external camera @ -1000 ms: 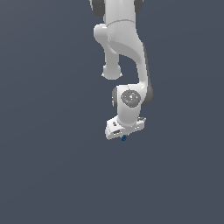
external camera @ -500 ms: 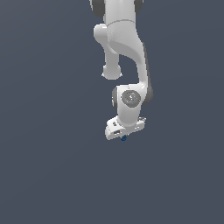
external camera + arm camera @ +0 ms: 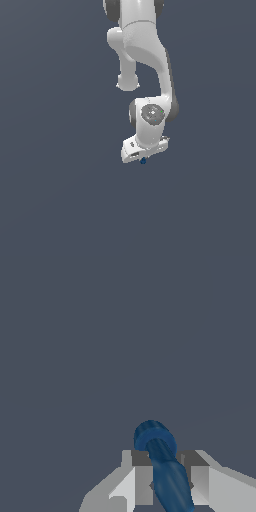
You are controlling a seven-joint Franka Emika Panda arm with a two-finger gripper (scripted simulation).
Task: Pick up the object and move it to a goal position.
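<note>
The white arm [image 3: 142,55] hangs from the top centre of the exterior view, bending down to a wrist just right of centre with the end effector [image 3: 143,158] pointing downward. Its fingers [image 3: 143,476] are closed on the dark-blue object [image 3: 143,161], which pokes out beneath them, slightly below frame centre.

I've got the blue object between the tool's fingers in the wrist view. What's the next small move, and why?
Probably start carrying it toward the goal, gently. In the wrist view the blue object sits between the two fingers of the tool, which look closed against it. In the exterior view it shows just under the tool. No goal marker is visible, so direction is unclear.
</note>
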